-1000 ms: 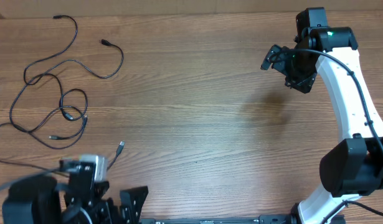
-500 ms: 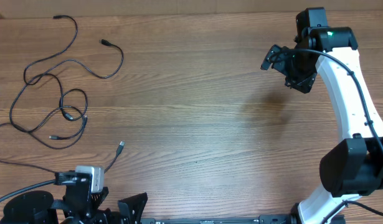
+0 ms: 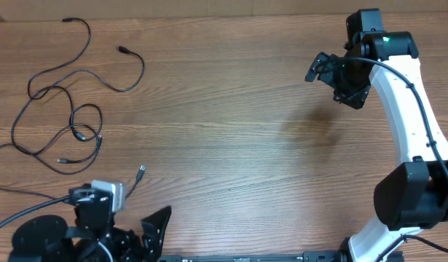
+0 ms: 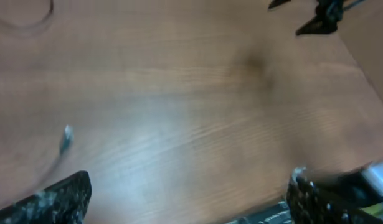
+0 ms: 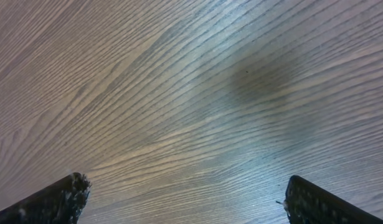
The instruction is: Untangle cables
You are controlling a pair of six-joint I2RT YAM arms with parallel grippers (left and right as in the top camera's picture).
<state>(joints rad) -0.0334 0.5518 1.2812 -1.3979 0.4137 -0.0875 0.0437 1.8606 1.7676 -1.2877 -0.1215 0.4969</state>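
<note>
At the far-left corner of the wooden surface (image 3: pixel 231 131), the cables (image 3: pixel 78 135) are lying in loose, overlapping loops, with nothing holding them. One strand is curling toward the far edge and ending in a small dark plug (image 3: pixel 65 20). Another is arcing out to the right and ending in a second dark plug (image 3: pixel 123 50). In the middle of the bunch several strands are crossing one another, and two more small plug ends are resting among the loops. A separate strand is coming in from the left edge along the near side. Near it, a silver plug (image 3: pixel 141 171) is lying on the wood close to the near-left corner; the left wrist view is showing the same plug, blurred.

The left end effector (image 3: pixel 140 234) is hovering at the near edge, on the near side of that silver plug, not touching it. Its fingers (image 4: pixel 60 196) are standing wide apart with only bare wood between them.

The middle of the surface is showing plain wood grain.

Near the far-right corner, the right end effector (image 3: pixel 333 84) is hovering over the wood, well apart from the cables. Its fingers (image 5: pixel 60 196) are likewise spread wide and gripping nothing, with its shadow falling on the wood beneath.
</note>
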